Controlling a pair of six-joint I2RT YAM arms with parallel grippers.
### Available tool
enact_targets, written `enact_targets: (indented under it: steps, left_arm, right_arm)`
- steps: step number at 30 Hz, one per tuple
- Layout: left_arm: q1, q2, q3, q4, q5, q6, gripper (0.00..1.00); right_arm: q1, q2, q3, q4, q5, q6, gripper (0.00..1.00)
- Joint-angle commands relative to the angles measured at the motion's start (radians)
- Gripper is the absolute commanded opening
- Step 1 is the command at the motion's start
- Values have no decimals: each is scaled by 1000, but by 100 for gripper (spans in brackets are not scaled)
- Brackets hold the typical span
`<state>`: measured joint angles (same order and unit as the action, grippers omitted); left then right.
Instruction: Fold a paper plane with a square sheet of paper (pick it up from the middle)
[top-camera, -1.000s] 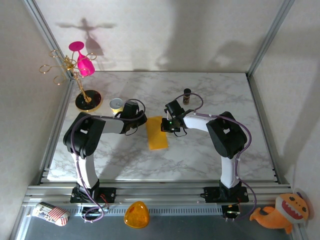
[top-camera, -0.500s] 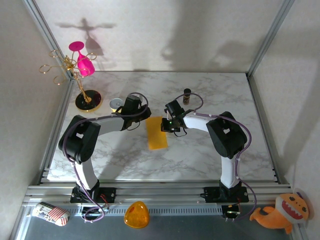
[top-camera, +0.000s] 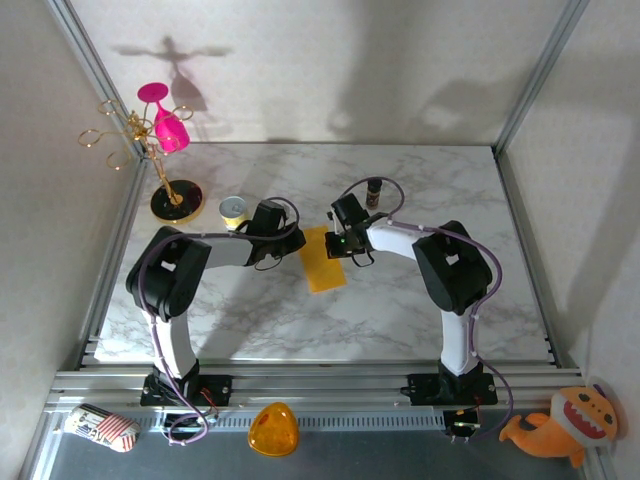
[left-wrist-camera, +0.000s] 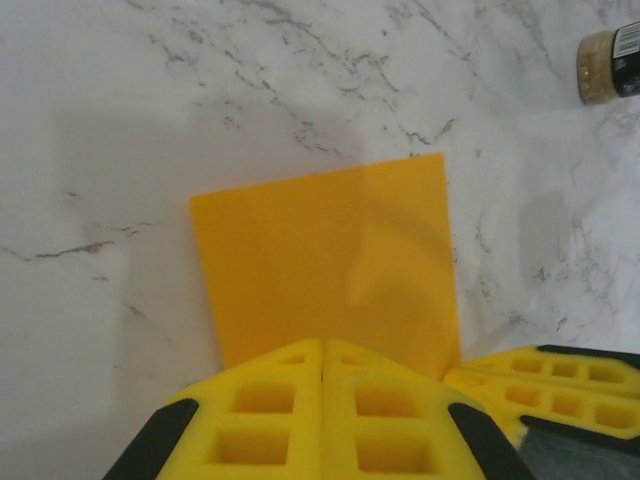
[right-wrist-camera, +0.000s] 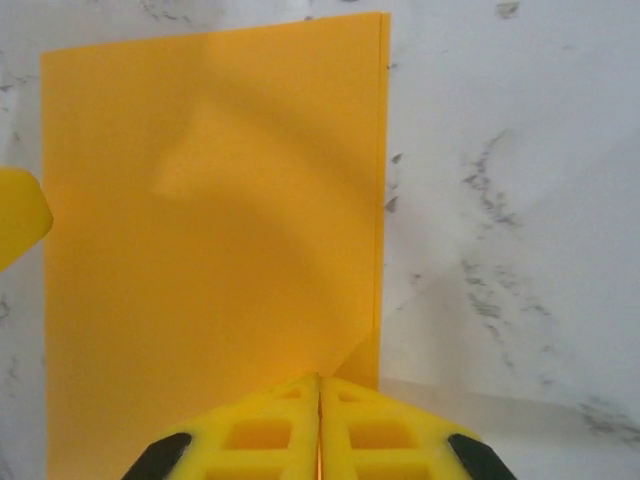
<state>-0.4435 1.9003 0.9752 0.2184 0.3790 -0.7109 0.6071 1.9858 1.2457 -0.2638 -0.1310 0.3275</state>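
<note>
Folded square sheet of paper (top-camera: 325, 263) lies mid-frame on desk (top-camera: 420, 310); left gripper (top-camera: 293, 239) and right gripper (top-camera: 337, 245) are at its opposite long sides.

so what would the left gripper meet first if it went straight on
The folded orange paper, flat right ahead of the left gripper; beyond it, bare marble tabletop. Its height above the sheet is unclear.

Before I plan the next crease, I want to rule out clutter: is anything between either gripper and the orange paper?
Nothing visible does. The left gripper, shut, and right gripper, just opening, sit at opposite long sides of the folded sheet of paper. The yellow tin and small jar stand apart from it.
</note>
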Motion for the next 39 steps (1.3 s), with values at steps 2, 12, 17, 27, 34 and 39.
enact_targets:
  steps: [2,12,17,27,34,39]
  left_arm:
    - [-1,18,34,-14,34,-12,4]
    - [0,-5,-13,63,104,-68,4]
    - [-10,-20,-66,128,147,-113,4]
    - [-26,-8,-101,137,149,-123,3]
    - [-26,15,-80,66,105,-106,2]
    - [-26,27,-72,34,93,-96,2]
  right_arm:
    - [-23,-64,-25,-73,-53,-36,13]
    - [0,-151,-158,107,-356,199,14]
    - [22,-97,-154,103,-374,213,6]
    - [45,-23,-117,103,-413,202,3]
    - [48,-22,-119,86,-394,194,3]
    - [48,-45,-116,92,-406,188,4]
